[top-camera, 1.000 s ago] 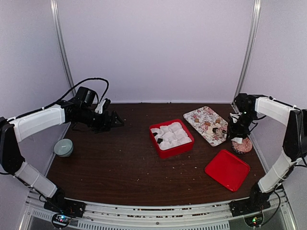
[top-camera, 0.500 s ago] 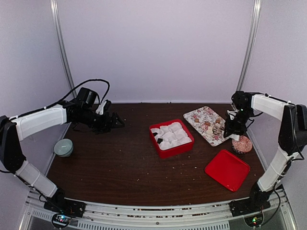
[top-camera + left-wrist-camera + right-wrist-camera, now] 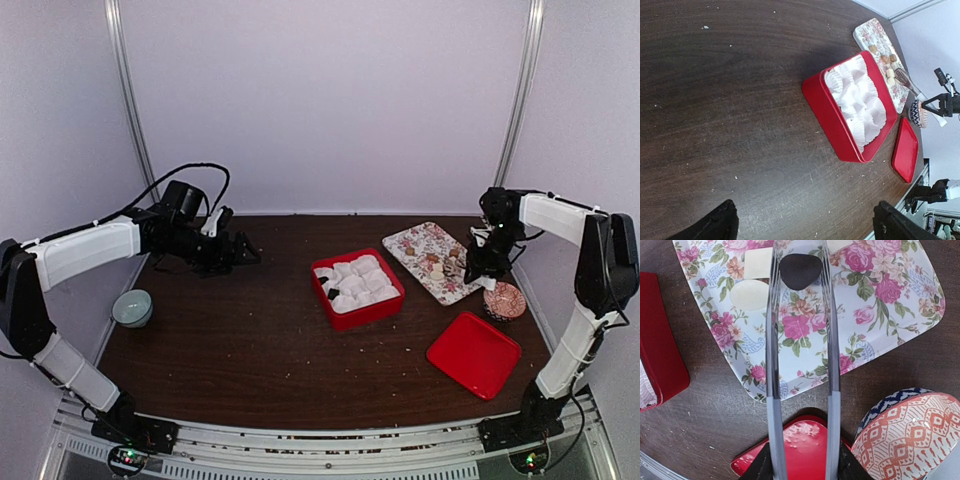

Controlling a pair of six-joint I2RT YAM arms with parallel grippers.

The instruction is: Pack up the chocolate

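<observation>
Steel tongs [image 3: 771,365] are clamped in the right gripper [image 3: 482,256], its fingers pressed against the two handles. They now reach over the flowered tray [image 3: 418,243]. A second ago that gripper hung lower, in front of the patterned bowl [image 3: 503,301], which has since come fully into sight. Between the tong tips sits one dark lump of chocolate [image 3: 800,270], with a tip at each side; whether it is lifted off the tray cannot be told. Two pale pieces lie on the tray just left of it in the wrist view. More chocolate, brown and tan, lies across the tray's middle. Two dark pieces already rest among the white paper cups [image 3: 358,280] at the left side of the red box [image 3: 372,313]. The left gripper [image 3: 805,210] has barely shifted. It hovers above the left rear of the table with its fingers spread wide, holding nothing.

The table [image 3: 250,350] is dark brown wood grain, sprinkled with pale crumbs. The red box stands at its middle and the tray lies just beyond it to the right. The red lid [image 3: 475,354] lies near the front right, with the patterned bowl behind it, to the right of the tray. A small pale bowl [image 3: 132,307] sits at the left edge. Plain pale lilac walls [image 3: 330,100] enclose the space, with a metal post [image 3: 124,100] in each rear corner.
</observation>
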